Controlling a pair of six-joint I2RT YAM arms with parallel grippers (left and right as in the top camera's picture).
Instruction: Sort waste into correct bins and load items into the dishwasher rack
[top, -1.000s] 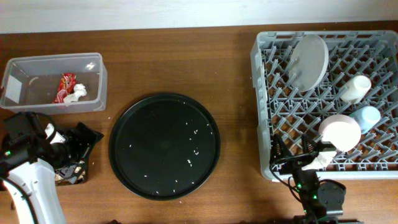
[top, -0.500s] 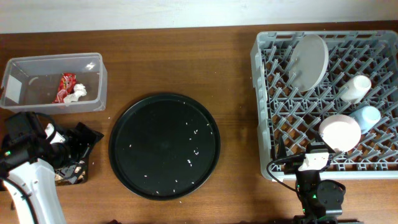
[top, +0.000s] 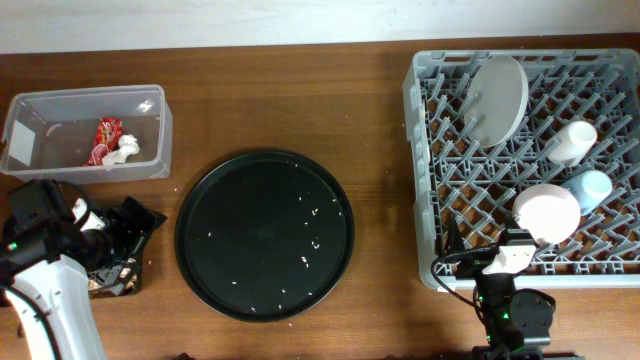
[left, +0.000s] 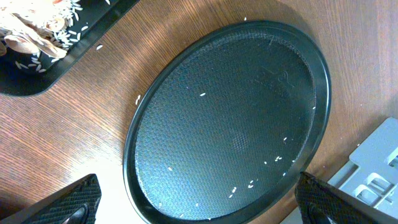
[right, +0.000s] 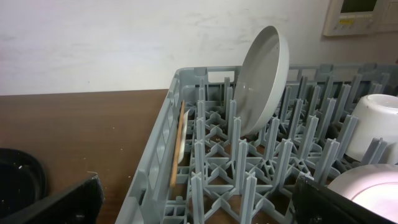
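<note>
Two hands: both spread wide, nothing between the fingers of either.
Left hand (left: 202, 200): well above the left rim of the round black tray (top: 265, 235), looking down at it.
Right hand (right: 200, 200): right of the round tray, at the near edge of the dishwasher rack (top: 430, 150), pointing into the pegs.
Flat black tray (left: 37, 62): just left of the round tray, partly under the left hand; carries the beige rice heap (left: 43, 34) with pale scraps I cannot make out.
Round tray contents: scattered rice grains only.
Clear tub (top: 90, 93): left of the round tray and further back on the counter (top: 300, 100); red wrapper (top: 106, 135) and crumpled white paper (top: 122, 150) lie inside, touching.
Rack position: right of the round tray, a gap of bare counter between.
Wooden stick (right: 177, 149): inside the rack, tilted against the wall nearest the round tray.
White plate (top: 500, 98): on edge between pegs, leaning, far part of rack.
White cup (top: 572, 142): upside down, right of the plate.
Light-blue cup (top: 592, 188): just nearer than the white cup.
White bowl (top: 547, 213): beside the blue cup, close to the right hand.
</note>
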